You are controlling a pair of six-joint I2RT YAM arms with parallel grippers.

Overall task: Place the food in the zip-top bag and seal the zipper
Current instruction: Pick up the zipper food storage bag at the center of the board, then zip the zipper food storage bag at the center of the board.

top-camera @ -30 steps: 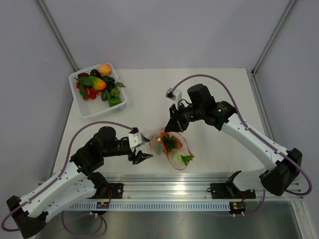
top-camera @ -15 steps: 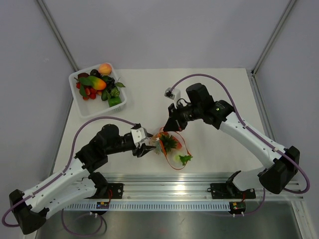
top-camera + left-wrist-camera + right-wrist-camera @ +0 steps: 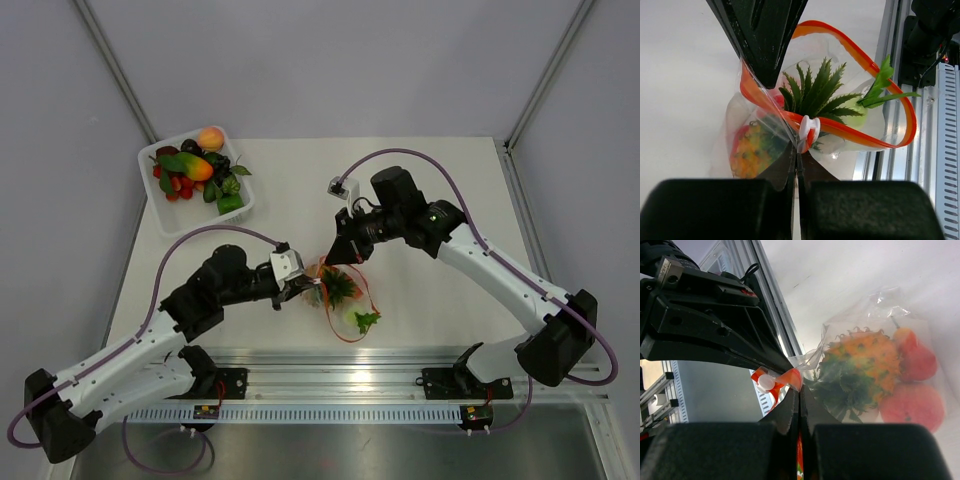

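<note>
**Desk:** How are the arms set?

**Me:** My left arm lies low, reaching from the near-left corner across the table (image 3: pixel 290 180). Its left gripper (image 3: pixel 308 289) is at the left side of the bag (image 3: pixel 347 303). My right arm arches in from the near right and tips down, so the right gripper (image 3: pixel 334 258) meets the bag from the far side. The two tips are just beside each other.

**Desk:** And the jaws?

**Me:** Both are pinched tight on the zipper (image 3: pixel 860 135). On my left wrist view the left fingers close flat right under the white slider (image 3: pixel 809 130). The right ones clamp the red strip a little farther along.

**Desk:** Where is the bag, and what's in it?

**Me:** It's by the near edge, between the arms. Through the film I see the pineapple (image 3: pixel 865 360), the peach (image 3: pixel 910 346) and the red fruit (image 3: pixel 912 407), packed against one another. A green sprig (image 3: pixel 885 82) shows inside the zipper's loop at the rail end. The tray (image 3: pixel 210 221), well apart in the far-left corner, carries a heap of other toy produce.

**Desk:** Which way does the zipper run?

**Me:** It's open, bowed into a long loop. Its long axis goes from the pinched end toward the near rail. The pineapple's leaves point at the mouth.
</note>
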